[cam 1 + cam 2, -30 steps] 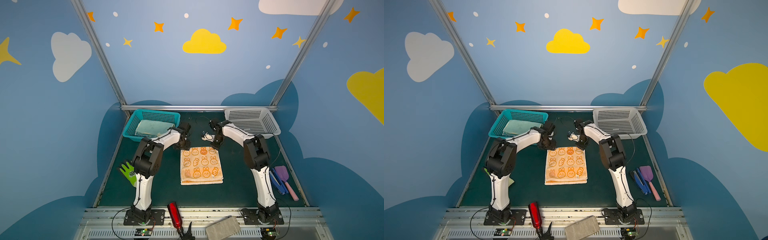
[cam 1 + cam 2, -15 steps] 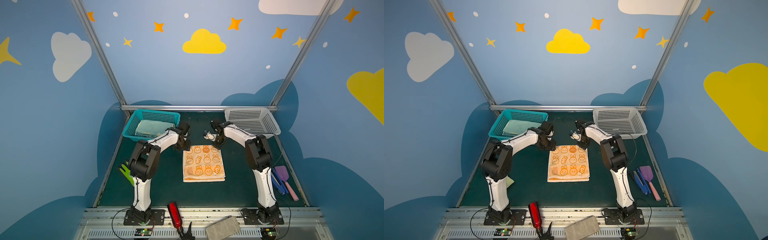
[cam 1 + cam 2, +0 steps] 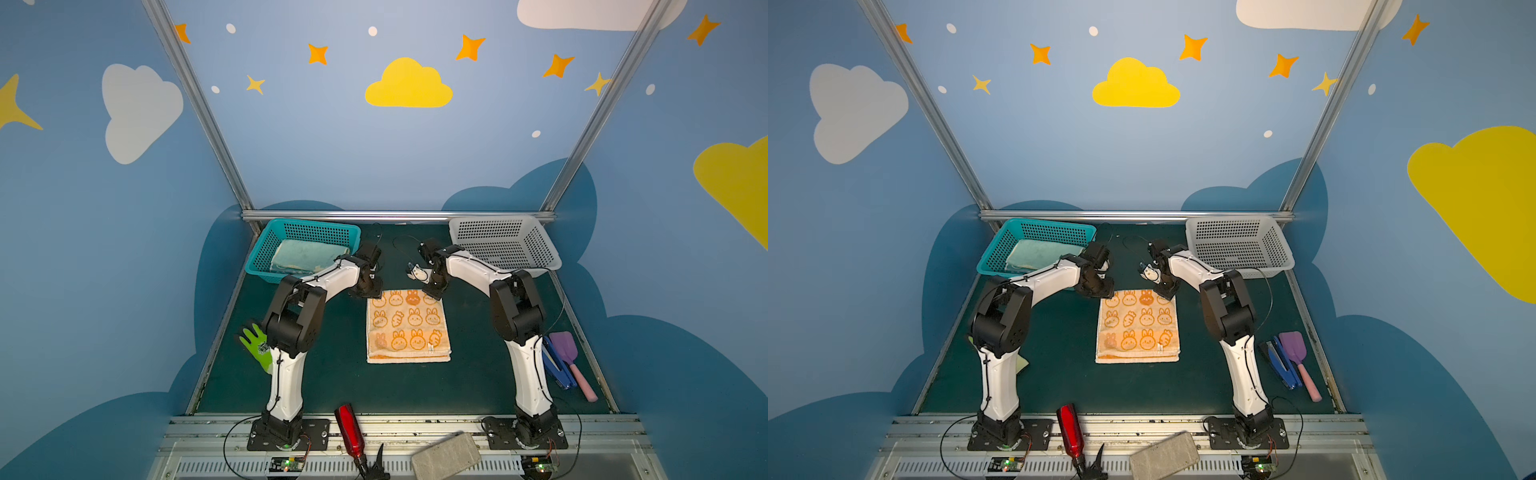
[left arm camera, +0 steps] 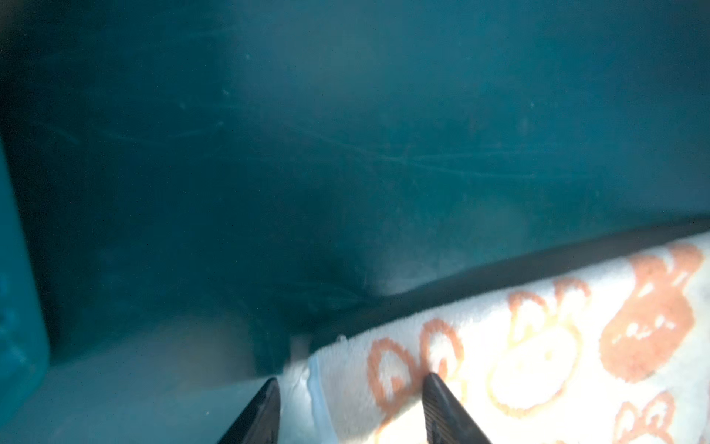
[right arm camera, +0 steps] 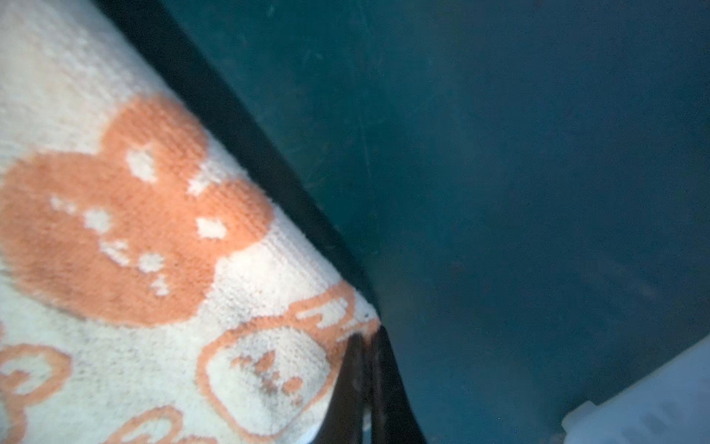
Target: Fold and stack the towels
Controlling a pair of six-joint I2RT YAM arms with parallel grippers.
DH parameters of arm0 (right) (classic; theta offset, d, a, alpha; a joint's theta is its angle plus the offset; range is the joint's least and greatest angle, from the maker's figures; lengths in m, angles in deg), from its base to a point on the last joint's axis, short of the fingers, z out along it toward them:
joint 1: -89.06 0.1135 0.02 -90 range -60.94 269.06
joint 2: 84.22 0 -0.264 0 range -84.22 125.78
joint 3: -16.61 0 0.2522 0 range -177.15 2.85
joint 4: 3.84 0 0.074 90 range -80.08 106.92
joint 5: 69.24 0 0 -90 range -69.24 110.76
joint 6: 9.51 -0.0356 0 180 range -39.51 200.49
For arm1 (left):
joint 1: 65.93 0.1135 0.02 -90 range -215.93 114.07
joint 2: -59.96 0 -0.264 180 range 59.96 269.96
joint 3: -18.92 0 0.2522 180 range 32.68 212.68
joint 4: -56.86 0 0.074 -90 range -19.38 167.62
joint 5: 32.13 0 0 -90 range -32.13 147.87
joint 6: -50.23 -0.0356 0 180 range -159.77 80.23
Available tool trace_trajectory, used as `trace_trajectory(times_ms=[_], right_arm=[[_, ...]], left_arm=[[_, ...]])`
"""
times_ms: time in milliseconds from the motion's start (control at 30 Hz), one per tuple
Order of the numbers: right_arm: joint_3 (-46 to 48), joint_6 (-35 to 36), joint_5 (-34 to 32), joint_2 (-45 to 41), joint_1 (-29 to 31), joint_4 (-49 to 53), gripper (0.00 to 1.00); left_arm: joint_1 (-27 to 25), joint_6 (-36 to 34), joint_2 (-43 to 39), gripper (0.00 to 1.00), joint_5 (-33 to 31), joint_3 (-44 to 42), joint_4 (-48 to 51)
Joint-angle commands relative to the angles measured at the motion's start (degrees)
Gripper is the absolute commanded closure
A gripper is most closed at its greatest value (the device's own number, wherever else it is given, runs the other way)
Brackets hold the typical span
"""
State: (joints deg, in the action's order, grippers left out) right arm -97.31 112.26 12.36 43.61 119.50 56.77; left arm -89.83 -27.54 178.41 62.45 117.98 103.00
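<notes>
The orange rabbit-print terry towel's (image 3: 408, 328) far right corner is pinched in closed right jaws. The far left is straddled by half-open left jaws.

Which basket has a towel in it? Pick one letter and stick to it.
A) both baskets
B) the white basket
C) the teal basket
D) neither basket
C: a pale blue towel lies inside the teal basket, while the white basket shows only its own mesh.
</notes>
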Motion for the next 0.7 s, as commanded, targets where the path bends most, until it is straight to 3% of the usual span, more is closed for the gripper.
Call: trace_trajectory(times_ms=[0, 233, 667], right_arm=[[1.5, -0.2, -0.4, 0.5, 0.2, -0.3, 1.00], [1.4, -0.2, -0.5, 0.4, 0.2, -0.3, 1.00], [1.8, -0.4, -0.2, 0.0, 0.2, -0.3, 1.00]], left_arm=[[0.4, 1.0, 1.7, 0.44, -1.6, 1.0, 1.5], [0.9, 2.4, 2.8, 0.49, -0.6, 0.4, 0.0], [1.3, 2.2, 5.0, 0.79, 3.8, 0.3, -0.6]])
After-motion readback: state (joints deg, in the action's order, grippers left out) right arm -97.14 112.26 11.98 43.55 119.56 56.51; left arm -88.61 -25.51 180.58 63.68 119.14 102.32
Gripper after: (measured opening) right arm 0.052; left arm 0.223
